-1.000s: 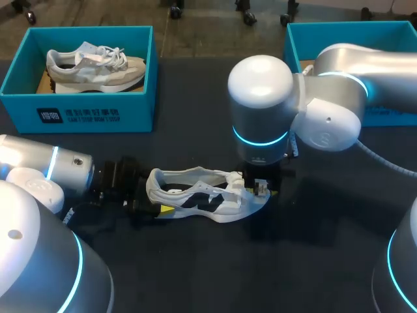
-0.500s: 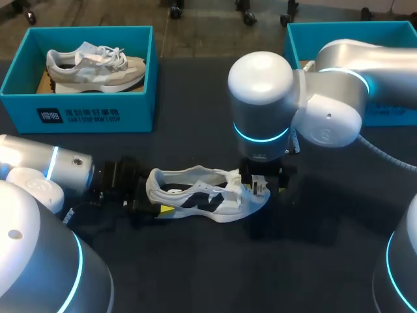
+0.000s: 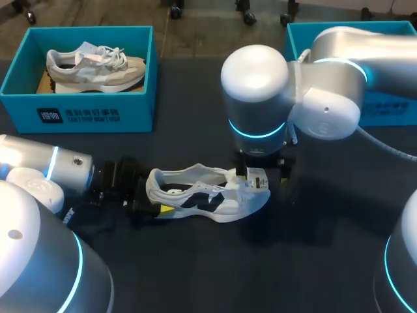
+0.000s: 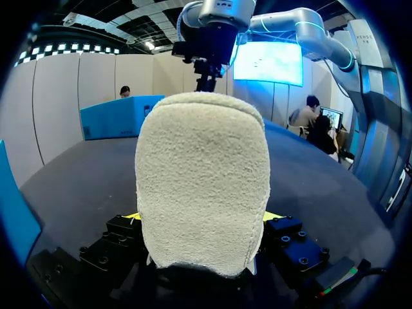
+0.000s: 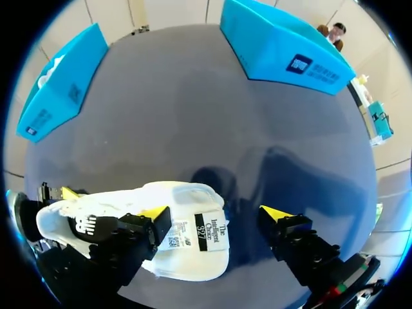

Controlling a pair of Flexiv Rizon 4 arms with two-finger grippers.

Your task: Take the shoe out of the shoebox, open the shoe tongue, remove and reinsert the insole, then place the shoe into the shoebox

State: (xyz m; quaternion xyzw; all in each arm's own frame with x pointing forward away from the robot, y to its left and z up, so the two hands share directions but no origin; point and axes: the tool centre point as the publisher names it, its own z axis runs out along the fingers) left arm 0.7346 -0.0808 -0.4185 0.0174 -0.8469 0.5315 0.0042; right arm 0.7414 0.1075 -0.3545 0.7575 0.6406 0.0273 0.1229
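White knit upper with black side panels: that's the shoe [image 3: 212, 197] we're working on. It's out on the dark table [image 3: 326, 254], roughly in the middle, heel toward our left arm and toe toward the right, and not in either box.

Quick count: two shoes, two shoeboxes, two arms, two grippers.

The second shoe [image 3: 94, 65] is a beige and grey sneaker with white laces. It sits inside the left shoebox [image 3: 98, 114], a teal, open-topped rectangular box with a small printed label on its front wall. The right shoebox [image 3: 296, 42] is the same teal but mostly hidden behind our right arm [image 3: 326, 85], so we can't tell what's in it.

Our left gripper [image 3: 155, 207] is clamped on the heel. In the left wrist view the heel is a rounded, fuzzy cream tab filling the space between the fingers, with a yellow tip pressed to each side.

Our right gripper [image 5: 215, 215] hangs over the toe end with its fingers spread wide, holding nothing. The tongue [image 5: 209, 233], with its white printed tag, sits between them. One finger [image 5: 154, 214] is above the top of the shoe, and the other is clear of it.
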